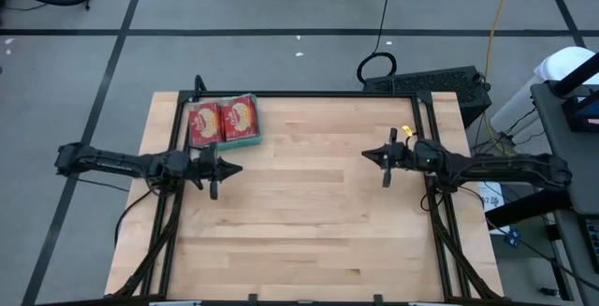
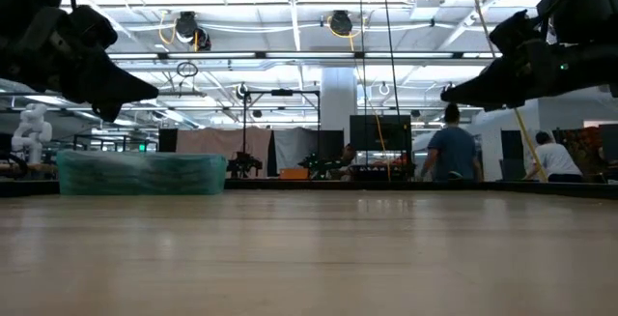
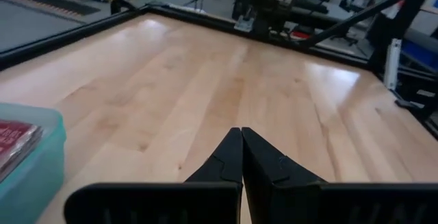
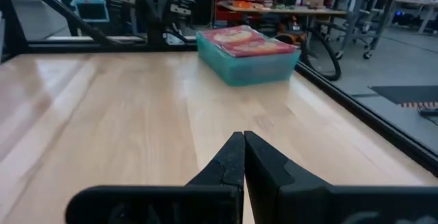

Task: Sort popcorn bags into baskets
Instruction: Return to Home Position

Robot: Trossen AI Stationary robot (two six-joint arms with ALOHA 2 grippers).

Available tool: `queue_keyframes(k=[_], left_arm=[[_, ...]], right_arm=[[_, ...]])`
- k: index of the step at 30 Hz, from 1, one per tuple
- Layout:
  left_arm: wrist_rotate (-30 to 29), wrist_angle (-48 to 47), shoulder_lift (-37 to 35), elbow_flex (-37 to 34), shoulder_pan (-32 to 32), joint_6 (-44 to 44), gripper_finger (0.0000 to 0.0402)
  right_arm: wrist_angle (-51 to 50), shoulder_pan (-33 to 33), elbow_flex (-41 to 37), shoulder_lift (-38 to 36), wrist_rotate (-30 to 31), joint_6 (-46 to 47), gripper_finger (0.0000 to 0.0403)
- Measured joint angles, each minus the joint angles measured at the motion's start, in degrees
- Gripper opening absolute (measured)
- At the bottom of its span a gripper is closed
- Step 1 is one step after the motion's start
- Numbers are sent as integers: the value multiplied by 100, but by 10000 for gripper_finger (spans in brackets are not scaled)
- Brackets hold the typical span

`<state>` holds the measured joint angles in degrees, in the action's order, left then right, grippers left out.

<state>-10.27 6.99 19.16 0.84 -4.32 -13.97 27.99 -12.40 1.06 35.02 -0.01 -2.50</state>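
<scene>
The teal basket (image 1: 226, 123) sits on the table near its far-left corner, and red popcorn bags (image 1: 223, 119) lie flat in it, two side by side on top. The right wrist view shows the basket (image 4: 248, 61) across the table with the bags (image 4: 245, 40) stacked to its rim. My left gripper (image 1: 236, 167) hovers shut just on the near side of the basket, above the table. My right gripper (image 1: 367, 155) hovers shut over the table's right half. In the wrist views the left gripper (image 3: 241, 132) and the right gripper (image 4: 243, 136) each show fingers closed together.
The wooden table (image 1: 309, 231) has a black frame along its edges. Beyond its far edge a black box and cables (image 1: 426, 83) lie on the floor. People (image 2: 451, 152) stand in the room behind the table.
</scene>
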Motion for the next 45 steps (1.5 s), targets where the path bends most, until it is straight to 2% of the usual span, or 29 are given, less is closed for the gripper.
queue_keyframes(k=[7, 13, 24, 31, 33, 38, 45], left_arm=[[76, -458, -731, -26, 28, 532, 0], [82, -475, -1297, -22, 147, 853, 0], [128, -506, -1598, -18, 365, 1129, 2], [169, -521, -1590, -18, 404, 1131, 2], [173, -525, -1587, -16, 404, 1134, 2], [176, -525, -1587, -18, 404, 1129, 2], [178, -527, -1587, -18, 404, 1125, 3]], right_arm=[[-745, 0, -7, -877, -4, -52, 0], [-1285, 0, -11, -1725, -13, -255, 0], [-2455, 0, -20, -3500, 217, -316, 0], [-2601, 183, -21, -3477, 193, -123, 0], [-2677, 337, -22, -3463, -17, -12, 0], [-2688, 812, -22, -3369, -2, 222, 0], [-2677, 886, -22, -3320, 17, -69, 0]])
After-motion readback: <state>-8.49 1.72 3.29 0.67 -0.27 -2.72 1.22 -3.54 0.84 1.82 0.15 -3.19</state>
